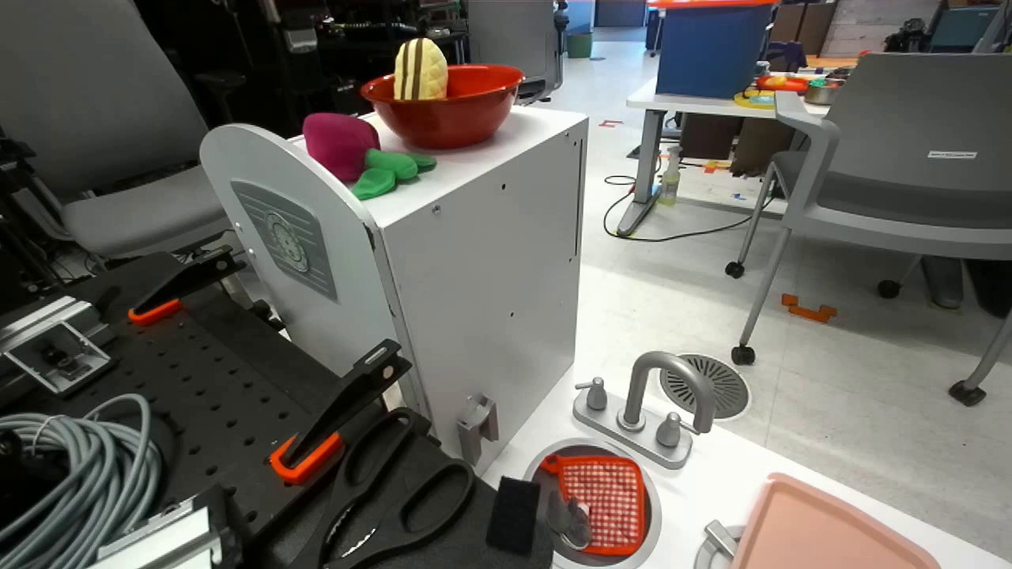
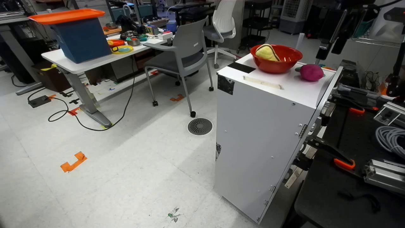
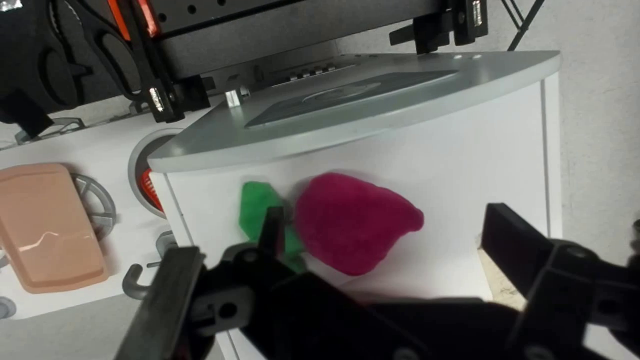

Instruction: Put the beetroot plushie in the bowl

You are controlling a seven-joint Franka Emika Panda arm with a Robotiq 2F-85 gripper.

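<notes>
Plushie (image 1: 341, 147) beside bowl (image 1: 457, 120) on white cabinet (image 1: 490, 253); pale floor (image 2: 133, 177), grey chair (image 2: 191, 46); jaws apart.

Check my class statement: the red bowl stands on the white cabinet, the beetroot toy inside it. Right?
Not inside: the beetroot toy lies beside the red bowl, as both exterior views show; the bowl does stand on the white cabinet.

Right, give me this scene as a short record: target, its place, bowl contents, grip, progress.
target: magenta beetroot toy
place: on top of the white cabinet, beside the red bowl
bowl contents: yellow striped soft item
grip: tool open, a gap on one side of the toy in the wrist view; nothing clamped
progress: toy not yet in the bowl
</notes>
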